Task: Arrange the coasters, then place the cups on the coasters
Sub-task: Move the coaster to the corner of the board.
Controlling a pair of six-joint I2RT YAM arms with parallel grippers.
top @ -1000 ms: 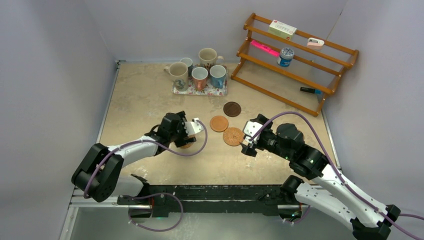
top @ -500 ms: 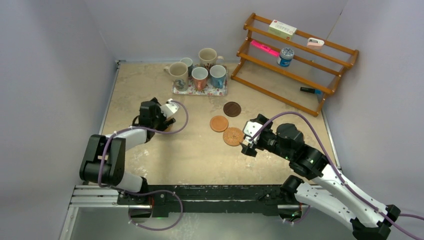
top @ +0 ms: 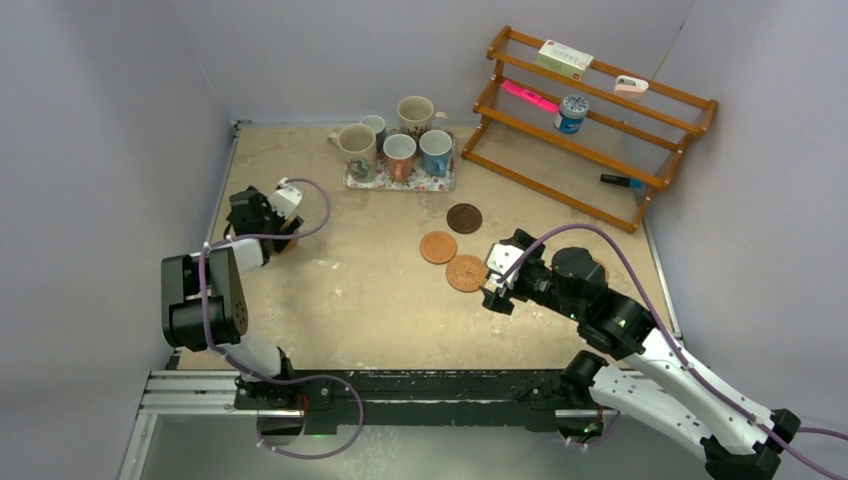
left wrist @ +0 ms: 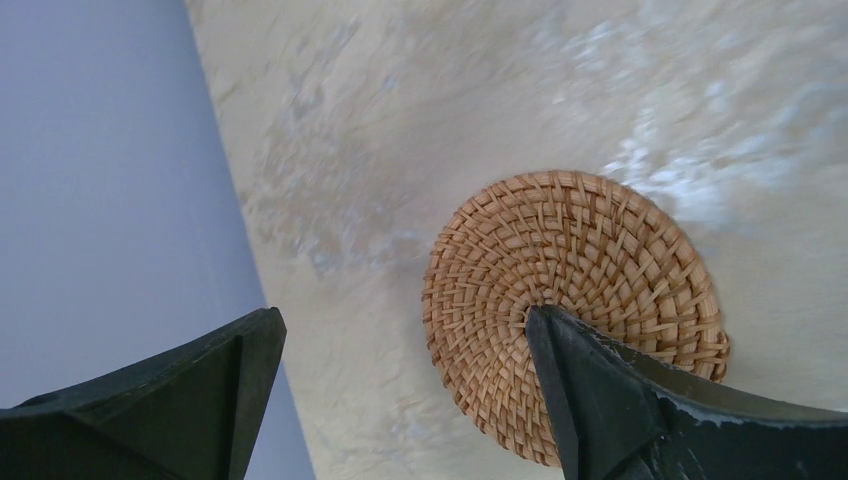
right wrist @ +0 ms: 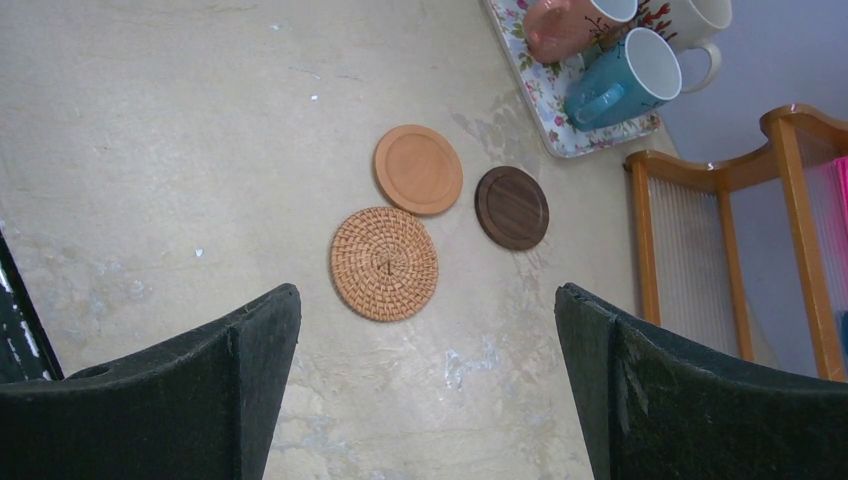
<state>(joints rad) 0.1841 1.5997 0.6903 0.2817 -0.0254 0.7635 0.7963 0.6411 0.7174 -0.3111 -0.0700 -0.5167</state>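
Left gripper (left wrist: 400, 315) hung at the table's 9 o'clock, jaws wide, gripping nothing. I saw the wall-side woven coaster (left wrist: 575, 300) flat beneath one fingertip. Mugs (top: 399, 147) stood on the floral tray (top: 441, 184) at 12. Mid-table: tan coaster (right wrist: 418, 168), second woven coaster (right wrist: 384, 263), dark brown coaster (right wrist: 511, 207). Right gripper (right wrist: 425, 295) gaped empty at their 4 o'clock.

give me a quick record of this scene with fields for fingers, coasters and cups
left fingers: open, over a woven coaster near the left wall
right fingers: open, above three coasters mid-table
mid-table group: second woven coaster, tan coaster, dark coaster, flat, close together
cups: five, all on the tray
cups on coasters: none yet
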